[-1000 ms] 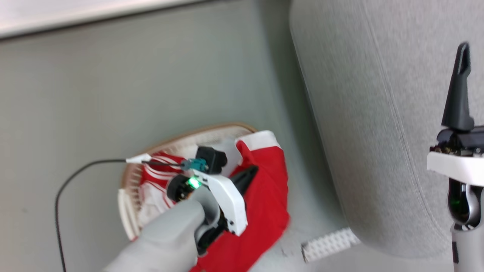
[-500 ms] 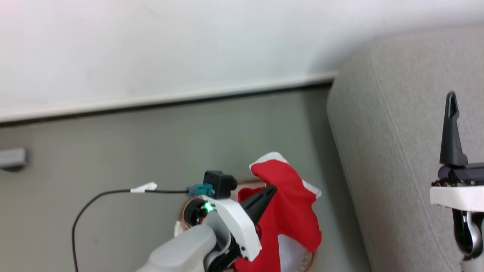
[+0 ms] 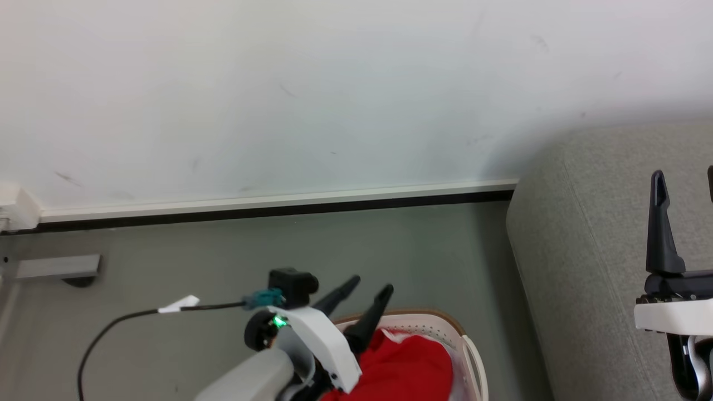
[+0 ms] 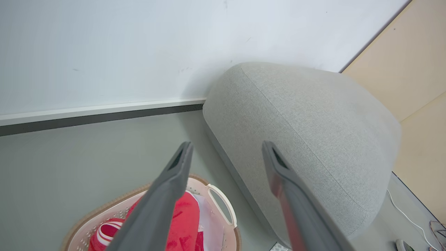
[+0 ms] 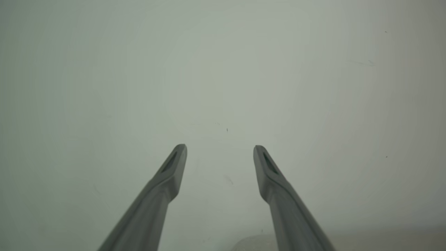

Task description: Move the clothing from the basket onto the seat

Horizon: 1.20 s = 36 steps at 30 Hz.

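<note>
Clothing [image 3: 406, 365] lies in the basket [image 3: 431, 323]; left end effector [image 3: 372, 283] and right end effector [image 5: 220, 148] gape empty.

Domestic living-room corner. A grey upholstered sofa [image 4: 306, 115] stands on a plain grey floor [image 3: 334, 250] beside a laundry basket [image 3: 429, 323], against a white wall [image 3: 278, 83] with skirting [image 3: 278, 199].

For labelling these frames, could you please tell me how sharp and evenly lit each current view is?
Head view: sharp, even light, soft shadow beside the seat. Left wrist view: sharp, seat bulged by wide-angle. Right wrist view: pale wall, darker corners.
</note>
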Available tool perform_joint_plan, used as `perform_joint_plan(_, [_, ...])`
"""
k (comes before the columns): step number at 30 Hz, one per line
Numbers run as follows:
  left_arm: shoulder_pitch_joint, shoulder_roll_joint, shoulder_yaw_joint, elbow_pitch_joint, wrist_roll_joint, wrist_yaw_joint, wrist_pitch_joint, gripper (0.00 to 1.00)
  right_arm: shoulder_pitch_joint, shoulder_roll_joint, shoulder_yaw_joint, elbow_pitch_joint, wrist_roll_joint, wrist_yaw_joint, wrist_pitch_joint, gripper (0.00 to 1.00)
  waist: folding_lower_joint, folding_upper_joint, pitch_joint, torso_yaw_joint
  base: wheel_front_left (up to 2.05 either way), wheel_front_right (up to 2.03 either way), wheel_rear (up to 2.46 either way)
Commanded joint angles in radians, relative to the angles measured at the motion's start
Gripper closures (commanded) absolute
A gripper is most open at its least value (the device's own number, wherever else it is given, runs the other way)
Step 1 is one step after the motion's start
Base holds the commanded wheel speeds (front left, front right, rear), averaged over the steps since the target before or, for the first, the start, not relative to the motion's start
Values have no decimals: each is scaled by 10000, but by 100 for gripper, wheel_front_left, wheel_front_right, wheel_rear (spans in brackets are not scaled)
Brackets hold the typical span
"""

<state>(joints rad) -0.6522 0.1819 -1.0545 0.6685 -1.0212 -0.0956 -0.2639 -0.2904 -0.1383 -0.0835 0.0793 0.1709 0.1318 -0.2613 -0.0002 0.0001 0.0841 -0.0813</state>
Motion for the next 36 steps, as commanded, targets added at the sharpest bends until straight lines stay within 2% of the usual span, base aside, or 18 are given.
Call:
perform_joint_plan(1, [158, 225, 329, -289, 168, 108, -6, 0, 210, -88, -56, 42, 56, -21, -27, 0, 2, -1, -139, 143, 0, 0, 0])
perform_joint_plan(6, [579, 859, 1657, -1571, 691, 605, -6, 0, 486, -150, -157, 61, 77, -21, -27, 0, 2, -1, -426, 458, 0, 0, 0])
perform_joint_plan(11, [1426, 1685, 3487, -3228, 1663, 1416, -5, 0, 808, -166, -113, 105, 143, -21, -27, 0, 2, -1, -730, 719, 0, 0, 0])
perform_joint_plan(17, [2598, 2160, 5359, -4619, 2603, 2095, -7, 0, 1210, -166, -141, 146, 245, -21, -27, 0, 2, -1, -964, 951, 0, 0, 0])
perform_joint_plan(22, [3833, 2204, 7025, -5551, 3438, 2423, -7, 0, 1592, -126, -67, 202, 329, -21, -27, 0, 2, -1, -1120, 1050, 0, 0, 0])
perform_joint_plan(25, [4527, 2208, 7678, -5790, 4154, 2587, -7, 0, 1786, -94, 95, 302, 403, -21, -27, 0, 2, -1, -1165, 1048, 0, 0, 0])
perform_joint_plan(30, [5394, 1996, 8408, -5638, 5023, 2799, -7, 0, 1943, -76, 480, 526, 496, -21, -27, 0, 2, -1, -1176, 995, 0, 0, 0])
perform_joint_plan(36, [5817, 1496, 8889, -5502, 5504, 2604, -8, 0, 1878, -129, 638, 609, 594, -21, -27, 0, 2, -1, -1096, 972, 0, 0, 0])
